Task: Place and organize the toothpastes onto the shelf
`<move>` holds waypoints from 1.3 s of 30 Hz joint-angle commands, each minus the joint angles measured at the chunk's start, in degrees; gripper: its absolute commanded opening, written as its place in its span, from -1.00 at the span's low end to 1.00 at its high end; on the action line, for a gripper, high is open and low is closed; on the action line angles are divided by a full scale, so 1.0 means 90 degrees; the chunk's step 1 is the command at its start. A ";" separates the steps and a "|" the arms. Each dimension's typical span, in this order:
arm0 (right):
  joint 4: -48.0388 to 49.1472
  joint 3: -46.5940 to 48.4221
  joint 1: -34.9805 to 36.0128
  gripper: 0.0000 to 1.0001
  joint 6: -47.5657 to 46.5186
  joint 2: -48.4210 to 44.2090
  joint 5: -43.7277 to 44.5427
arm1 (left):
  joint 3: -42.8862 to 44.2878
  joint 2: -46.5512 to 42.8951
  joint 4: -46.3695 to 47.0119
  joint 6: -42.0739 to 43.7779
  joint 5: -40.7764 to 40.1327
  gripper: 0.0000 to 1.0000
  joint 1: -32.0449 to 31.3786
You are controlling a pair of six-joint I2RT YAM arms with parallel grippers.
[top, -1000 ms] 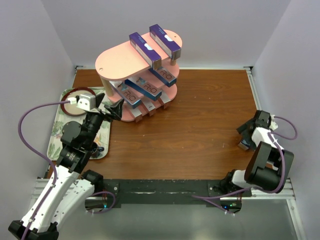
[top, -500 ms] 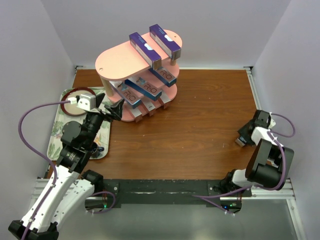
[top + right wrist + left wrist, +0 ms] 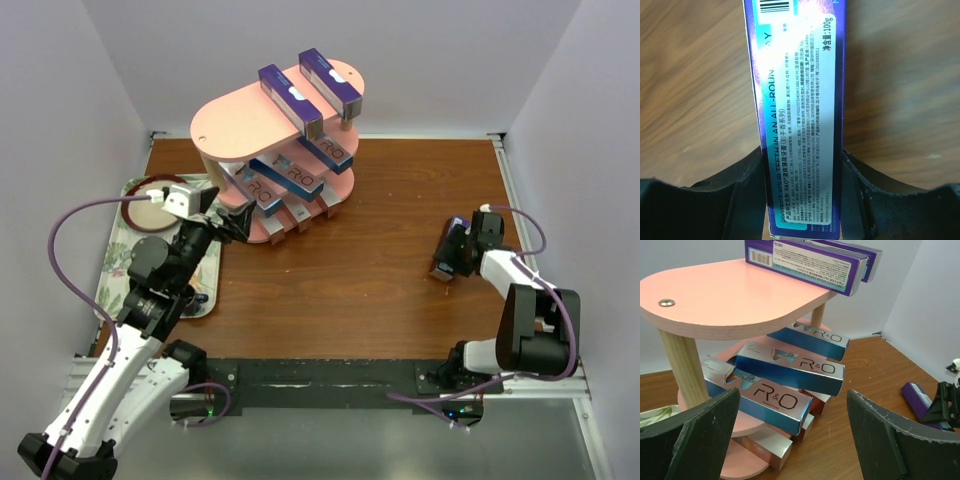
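Toothpaste box (image 3: 802, 75) clamped tight in the right gripper (image 3: 802, 170).
The left gripper (image 3: 790, 440) hangs wide open and empty beside the pink shelf (image 3: 730, 300), where other boxes (image 3: 790, 370) lie.

Pink three-tier shelf (image 3: 235, 125) upright, two purple toothpaste boxes (image 3: 288, 92) on top tier, blue boxes (image 3: 290, 175) on middle tier, seemingly red ones (image 3: 813, 401) lowest, lone purple box (image 3: 800, 100) well apart at right

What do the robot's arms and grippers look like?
The left arm and right arm are white links with black joints. The left gripper and right gripper each have two broad black fingers and a white camera box. A purple cable loops along each arm.
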 commanded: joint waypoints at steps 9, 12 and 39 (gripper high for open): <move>0.0665 0.0138 0.0787 -0.34 0.0085 -0.1387 -0.3173 | -0.0027 0.0176 0.0481 -0.0490 0.1482 0.86 0.0027; 0.0743 0.0167 0.0933 -0.34 0.0085 -0.1748 -0.3916 | -0.0075 0.0186 0.0559 -0.1124 0.1883 0.86 0.0027; -0.0614 0.1456 0.5815 -0.34 -0.0755 -0.2667 -0.0452 | 0.0520 0.2021 -0.0368 -0.4328 -0.1972 0.98 -0.3390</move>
